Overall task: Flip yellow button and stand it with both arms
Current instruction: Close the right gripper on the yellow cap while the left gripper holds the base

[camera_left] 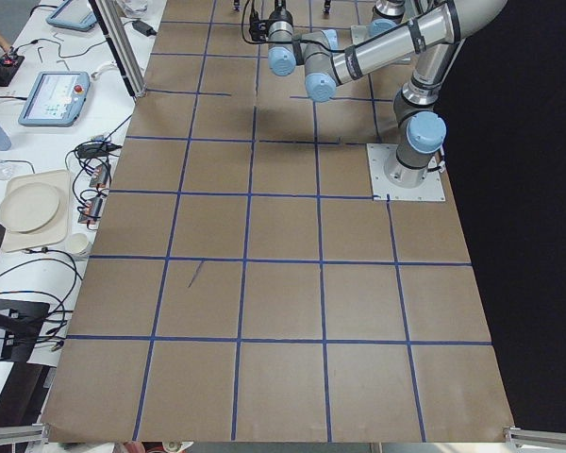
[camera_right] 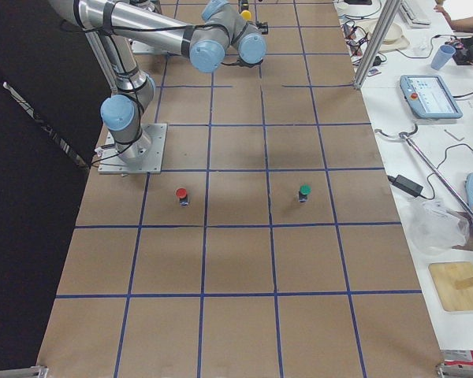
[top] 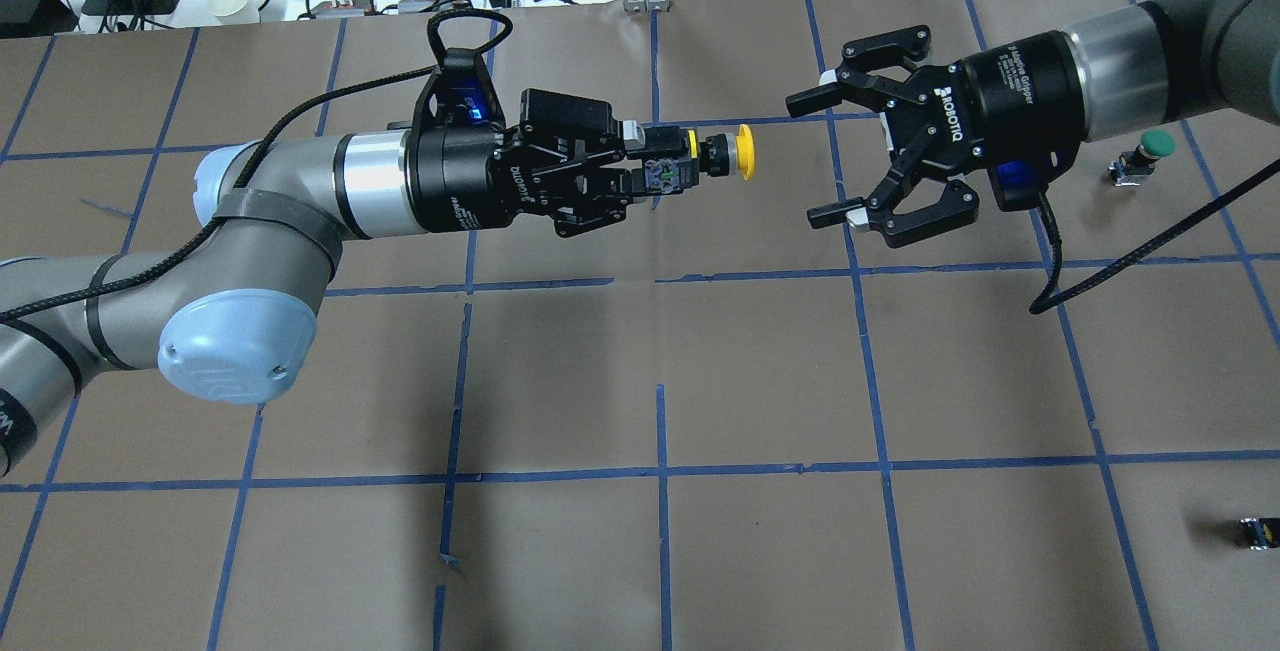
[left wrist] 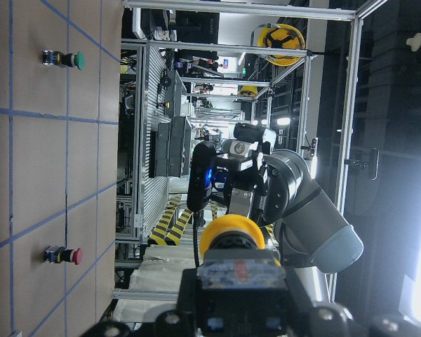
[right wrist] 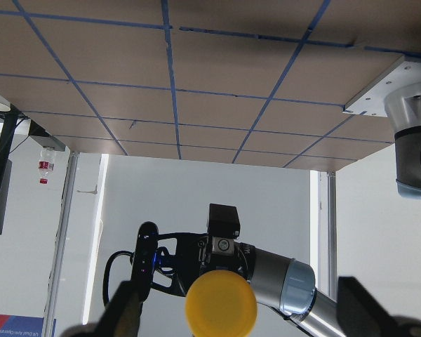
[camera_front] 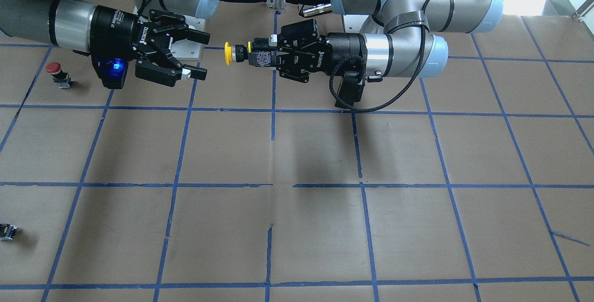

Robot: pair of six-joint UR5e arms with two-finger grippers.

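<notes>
a: mid-air over the far side of the worktop (camera_front: pixel 315 228), the left gripper (camera_front: pixel 262 54) pinches the yellow button (camera_front: pixel 234 54) by its contact-block body. it holds the button level, cap pointing at the right gripper (camera_front: pixel 199 56).

b: and that one?

a: jaws spread wide, facing the cap, just short of it and touching nothing.

b: so how far along?

a: about halfway, by my reading. the button is off the worktop and offered for a handover. the right gripper has not yet taken it, and both the turning-over and the standing on the worktop are left to do.

b: anything else down there?

a: a red-capped button (camera_front: pixel 54 71) and a green-capped button (top: pixel 1150 149) sit well apart on the right arm's side, untouched.
</notes>
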